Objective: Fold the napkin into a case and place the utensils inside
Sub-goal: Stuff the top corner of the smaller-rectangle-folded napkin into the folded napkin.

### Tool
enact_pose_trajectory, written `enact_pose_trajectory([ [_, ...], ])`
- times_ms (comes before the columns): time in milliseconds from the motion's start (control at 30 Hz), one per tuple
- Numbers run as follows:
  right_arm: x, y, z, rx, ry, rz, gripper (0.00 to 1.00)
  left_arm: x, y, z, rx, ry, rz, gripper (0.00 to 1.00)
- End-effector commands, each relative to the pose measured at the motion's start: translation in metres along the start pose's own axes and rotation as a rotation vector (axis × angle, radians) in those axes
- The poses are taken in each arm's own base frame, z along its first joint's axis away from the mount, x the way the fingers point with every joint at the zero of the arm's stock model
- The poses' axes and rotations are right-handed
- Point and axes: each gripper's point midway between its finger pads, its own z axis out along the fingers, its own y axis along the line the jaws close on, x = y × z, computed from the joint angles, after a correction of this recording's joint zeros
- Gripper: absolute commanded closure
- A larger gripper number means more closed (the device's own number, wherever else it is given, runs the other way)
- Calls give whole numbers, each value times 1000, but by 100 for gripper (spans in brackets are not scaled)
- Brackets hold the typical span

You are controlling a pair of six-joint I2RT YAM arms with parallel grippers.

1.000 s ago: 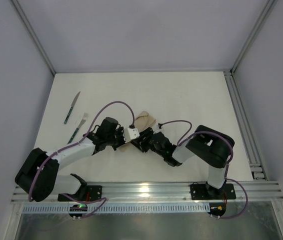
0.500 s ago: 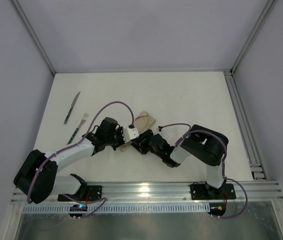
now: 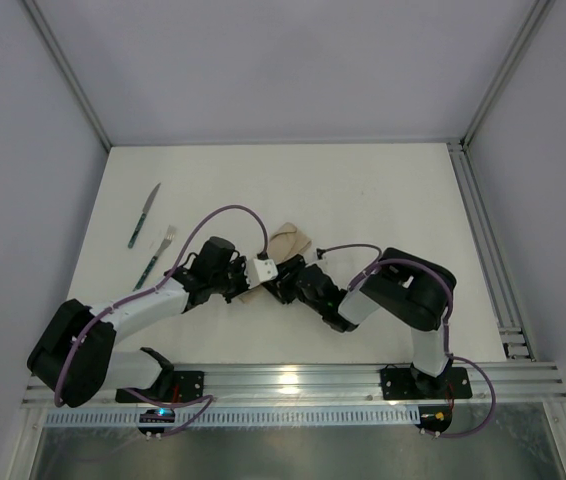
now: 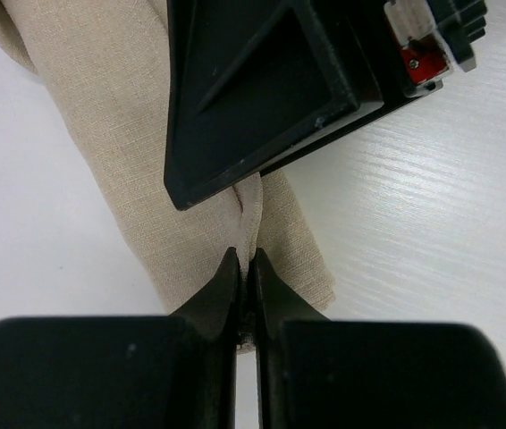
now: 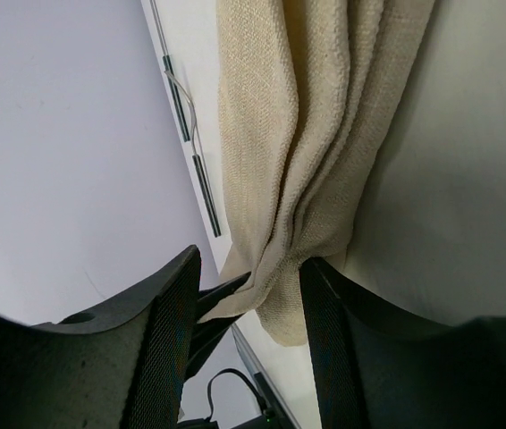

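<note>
The left gripper is clenched on a fold of the napkin, which lies mid-table toward the near edge. The right gripper straddles the bunched cloth; whether it squeezes, I cannot tell. The knife and fork lie near the left edge, and white tabletop stretches to the far and right edges.

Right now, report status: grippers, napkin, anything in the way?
Left gripper shut on napkin end. Right gripper open, astride the bunched napkin. Knife and fork lie apart at left, nothing blocking.
</note>
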Motion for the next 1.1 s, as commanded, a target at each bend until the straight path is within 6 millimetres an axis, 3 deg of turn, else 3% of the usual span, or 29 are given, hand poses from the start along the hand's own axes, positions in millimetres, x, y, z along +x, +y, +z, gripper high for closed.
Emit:
enact_pose_trajectory([
  [0,-11,14,11,-42,-62,-10,48,-7,-3,-1,12,-37,26,100],
  [200,-15,11,18,-28,-82,-28,51,-6,-4,-1,18,-34,38,99],
  [300,-17,5,19,-17,-89,-31,60,-4,-7,-1,33,-33,44,99],
  [333,-18,5,19,-22,-91,-30,67,-3,-8,-1,39,-30,45,99],
  [500,-19,4,20,-30,-91,-43,79,1,-11,-1,55,-15,47,97],
  [567,-19,5,20,-33,-91,-49,83,-1,-13,-2,65,-21,51,94],
  [767,-19,8,21,-54,-82,-56,93,-14,-38,-17,227,-43,55,61],
  [800,-18,9,21,-57,-76,-57,93,-28,-40,-23,264,-79,61,55],
  [900,-18,8,21,-57,-73,-66,94,-39,-54,-41,365,-96,28,51],
  [933,-18,9,21,-61,-70,-66,94,-51,-48,-48,364,-123,31,50],
  [1067,-16,12,22,-74,-59,-73,94,-67,-22,-64,315,-173,-72,52],
])
